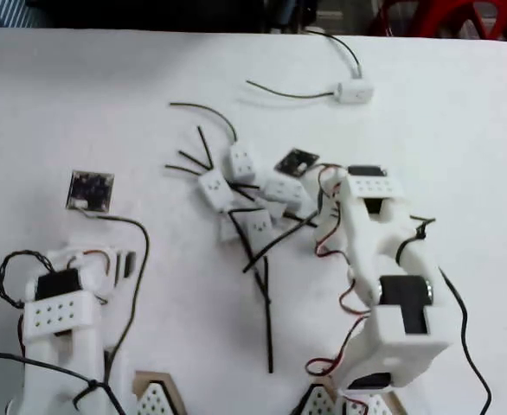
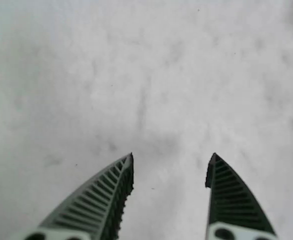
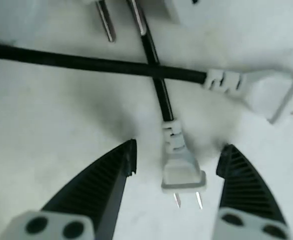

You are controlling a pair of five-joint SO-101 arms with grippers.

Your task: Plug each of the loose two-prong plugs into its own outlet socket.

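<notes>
The right gripper [image 3: 179, 148] is open wide and holds nothing. A white two-prong plug [image 3: 182, 172] lies on the table right between its two fingers. The left gripper [image 2: 172, 155] is open too, with nothing in it, over bare table [image 2: 136, 75]. The best move now, I think, is to close the right fingers gently on the fat white part of the plug. They should not pinch the two little metal prongs or the bendy neck. The prongs must stay free so they can go into the holes. Just past the plug, its black cord [image 3: 161, 92] crosses another black cord [image 3: 86, 62], which ends in a second white plug [image 3: 266, 95]. I can't tell which cord is on top, so lift slowly and watch for a snag. Farther off, in the high view, the white socket blocks [image 1: 214, 188] sit in a heap with cords all over. They look loose, so the left gripper may need to hold one block steady for the push.
</notes>
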